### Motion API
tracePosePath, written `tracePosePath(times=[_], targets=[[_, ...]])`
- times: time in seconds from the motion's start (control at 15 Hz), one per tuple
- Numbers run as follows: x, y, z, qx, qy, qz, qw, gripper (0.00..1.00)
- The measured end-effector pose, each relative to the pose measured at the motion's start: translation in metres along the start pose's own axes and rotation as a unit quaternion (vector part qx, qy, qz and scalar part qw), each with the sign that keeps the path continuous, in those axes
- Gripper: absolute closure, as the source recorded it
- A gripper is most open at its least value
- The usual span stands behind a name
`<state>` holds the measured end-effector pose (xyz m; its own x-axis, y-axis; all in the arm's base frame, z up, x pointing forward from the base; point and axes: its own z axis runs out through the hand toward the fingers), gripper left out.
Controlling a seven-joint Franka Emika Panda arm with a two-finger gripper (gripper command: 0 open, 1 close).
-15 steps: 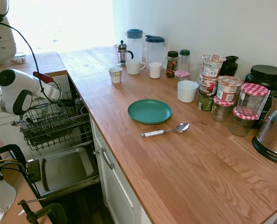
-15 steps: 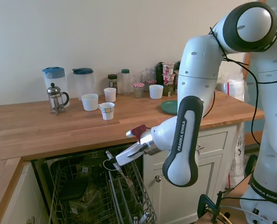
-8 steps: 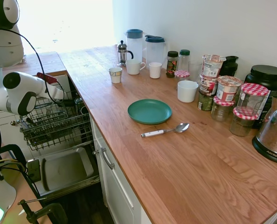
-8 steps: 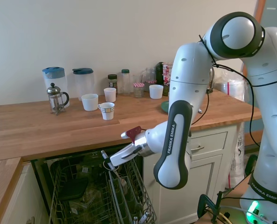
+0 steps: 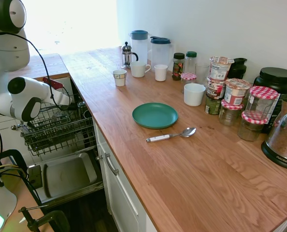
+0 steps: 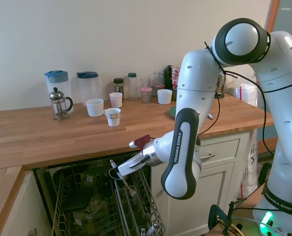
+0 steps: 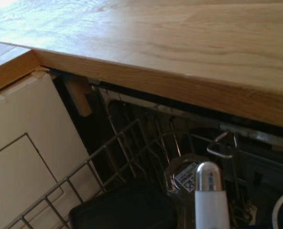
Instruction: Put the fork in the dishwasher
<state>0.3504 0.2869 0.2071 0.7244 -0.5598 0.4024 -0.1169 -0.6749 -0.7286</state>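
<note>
The arm (image 6: 195, 88) is clad in glossy white shells with dark grey joint caps — "FRANKA EMIKA" is printed in white along a dark forearm panel. A red tab is seen near the wrist, and black cables are draped across the upper links.

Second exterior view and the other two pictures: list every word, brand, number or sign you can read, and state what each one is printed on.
"FRANKA EMIKA" on the arm's forearm, running lengthwise.
"FRANKA EMIKA" on the arm's base ring.
Labels on the jars and tubs by the wall: print too small to read.
Pale lettering on the dark appliance base: too blurred to read.
Sticker on the round object in the dishwasher rack: blurred, unreadable.
</note>
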Motion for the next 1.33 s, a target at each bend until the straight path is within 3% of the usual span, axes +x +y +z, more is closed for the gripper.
tracePosePath(times=[0.4, 0.47, 1.33], targets=[[-0.004, 0.008, 0.001, 0.002, 0.0, 0.005, 1.0, 1.0], [-0.006, 0.01, 0.002, 0.003, -0.002, 0.005, 1.0, 0.0], [-0.005, 0.01, 0.007, 0.022, 0.004, 0.007, 0.9997, 0.0]])
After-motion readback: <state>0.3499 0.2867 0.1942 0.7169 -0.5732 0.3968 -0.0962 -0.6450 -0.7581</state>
